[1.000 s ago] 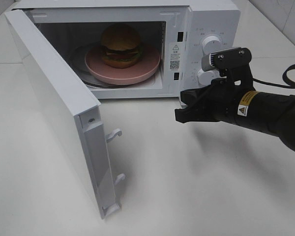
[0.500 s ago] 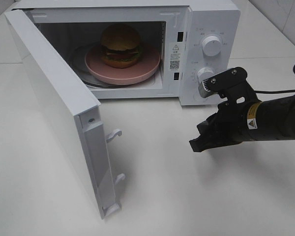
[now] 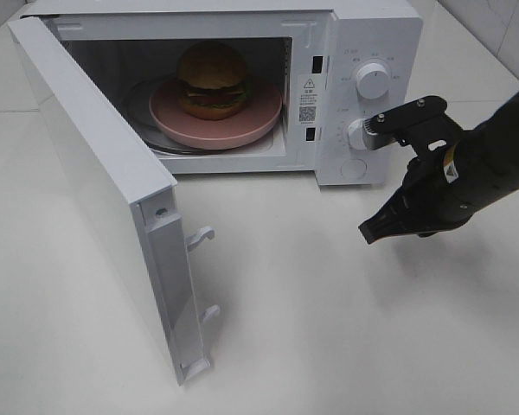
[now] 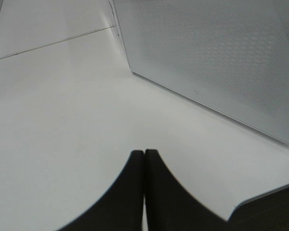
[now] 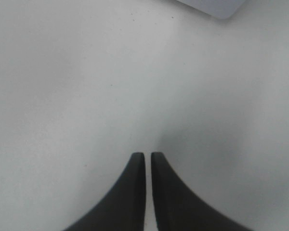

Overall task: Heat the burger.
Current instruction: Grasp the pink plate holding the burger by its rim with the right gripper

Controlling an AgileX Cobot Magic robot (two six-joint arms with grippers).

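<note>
One burger [image 3: 212, 79] on one pink plate [image 3: 246, 130] in one open microwave [image 3: 389, 35]; left tool [image 4: 144, 154], right tool [image 3: 368, 234], each pressed together, empty.

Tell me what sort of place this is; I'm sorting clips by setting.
Probably a mock kitchen or lab bench: a white microwave with its door open, a burger on a pink plate inside, all on a plain white counter.

right tool [image 3: 371, 233] pulled back rightward, farther from the microwave [image 3: 363, 35] opening, angled down toward the table [image 3: 329, 328]
</note>
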